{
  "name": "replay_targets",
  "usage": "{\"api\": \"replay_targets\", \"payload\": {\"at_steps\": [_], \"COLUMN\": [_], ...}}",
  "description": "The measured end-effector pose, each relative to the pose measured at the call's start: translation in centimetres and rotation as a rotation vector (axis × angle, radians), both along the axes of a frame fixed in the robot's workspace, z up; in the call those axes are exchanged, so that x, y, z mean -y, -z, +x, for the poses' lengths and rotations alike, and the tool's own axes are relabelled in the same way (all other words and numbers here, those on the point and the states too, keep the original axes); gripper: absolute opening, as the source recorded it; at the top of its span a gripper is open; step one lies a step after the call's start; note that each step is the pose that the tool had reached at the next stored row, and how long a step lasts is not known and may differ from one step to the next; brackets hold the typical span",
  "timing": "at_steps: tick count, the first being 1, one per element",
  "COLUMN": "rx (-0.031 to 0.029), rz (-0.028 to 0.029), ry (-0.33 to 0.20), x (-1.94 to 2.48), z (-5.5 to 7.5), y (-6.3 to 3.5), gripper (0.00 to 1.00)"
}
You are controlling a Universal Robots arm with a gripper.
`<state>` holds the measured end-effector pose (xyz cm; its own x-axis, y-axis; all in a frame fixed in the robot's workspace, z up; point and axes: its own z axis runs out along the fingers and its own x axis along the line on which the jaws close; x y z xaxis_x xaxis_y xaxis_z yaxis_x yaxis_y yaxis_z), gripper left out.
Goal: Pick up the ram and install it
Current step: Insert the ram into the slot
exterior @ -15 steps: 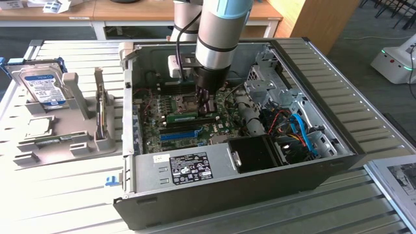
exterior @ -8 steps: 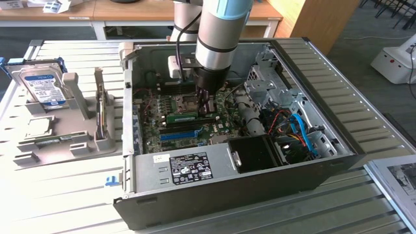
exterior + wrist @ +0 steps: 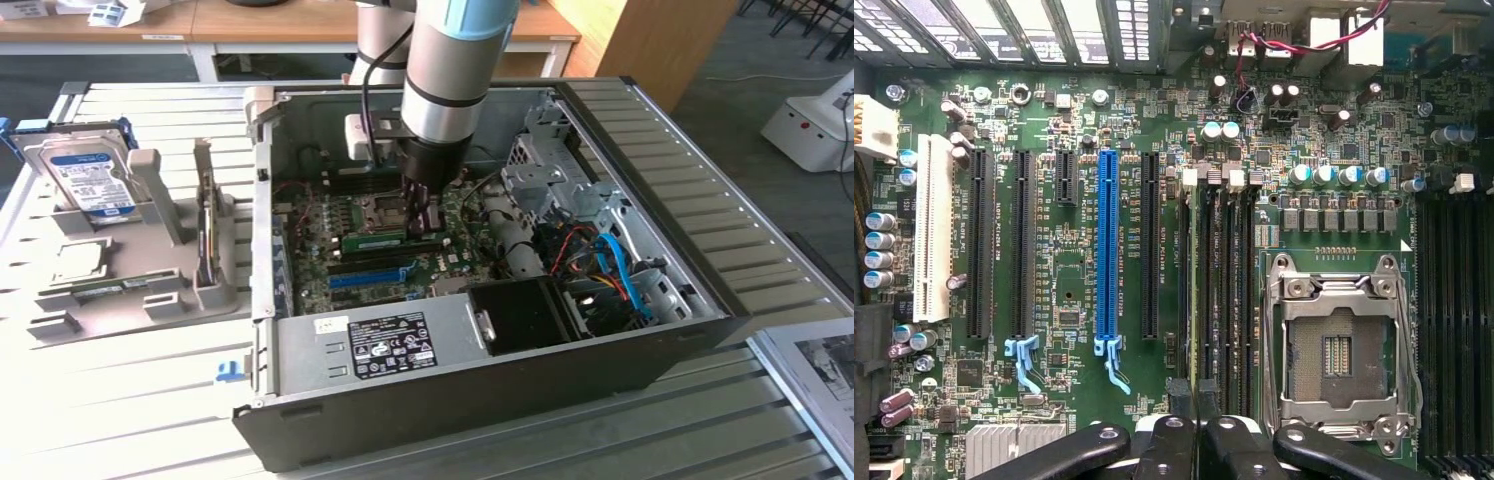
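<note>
Two black fingers of my gripper are drawn almost together, leaving only a thin slit, and they pinch the ram. I grip it close to its end on the exterior view's right. The stick stands on its long edge with its green face toward the exterior camera. Its long axis runs across that view from left to right, in line with the black memory slots beside the CPU socket. From the wrist camera its top edge shows as a thin pale green line among those dark slots, but I cannot tell whether it is seated or just above one. A pale sticker or print on it is too small to read.

Farther out on the motherboard lies the blue expansion slot, with white lettering alongside that is too fine to read. The power supply label carries rows of marks and text, also illegible. Outside the computer case, on the exterior view's left, a hard drive stands in a grey holder, and the print on its blue label cannot be read. My arm hides part of the board behind it.
</note>
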<state>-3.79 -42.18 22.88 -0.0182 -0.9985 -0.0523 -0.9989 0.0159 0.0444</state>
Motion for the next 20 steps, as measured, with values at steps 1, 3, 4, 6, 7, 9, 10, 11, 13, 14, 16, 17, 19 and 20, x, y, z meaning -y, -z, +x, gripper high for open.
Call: {"api": "replay_targets", "payload": {"at_steps": [1, 3, 4, 6, 7, 9, 10, 11, 13, 14, 16, 17, 19, 20], "rx": [0.0000, -0.0001, 0.0000, -0.0001, 0.0000, 0.0003, 0.0004, 0.0004, 0.0005, 0.0005, 0.0005, 0.0005, 0.0006, 0.0005], "rz": [0.0000, 0.0000, 0.0000, -0.0002, 0.0000, 0.0001, -0.0001, -0.0001, 0.0000, 0.0000, 0.0000, 0.0000, -0.0005, -0.0009], "ry": [0.000, 0.000, 0.000, 0.000, 0.000, 0.000, 0.000, 0.000, 0.000, 0.000, 0.000, 0.000, 0.000, 0.000], "x": [0.00, 0.00, 0.00, 0.00, 0.00, 0.00, 0.00, 0.00, 0.00, 0.00, 0.00, -0.01, -0.01, 0.00], "z": [0.00, 0.00, 0.00, 0.00, 0.00, -0.01, -0.01, -0.01, -0.01, -0.01, -0.01, -0.01, -0.01, -0.01], "y": [0.00, 0.00, 0.00, 0.01, 0.03, 0.08, 0.09, 0.11, 0.12, 0.12, 0.12, 0.11, 0.06, 0.02], "gripper": [0.12, 0.12, 0.12, 0.12, 0.12, 0.12, 0.12, 0.12, 0.12, 0.12, 0.12, 0.12, 0.12, 0.12]}}
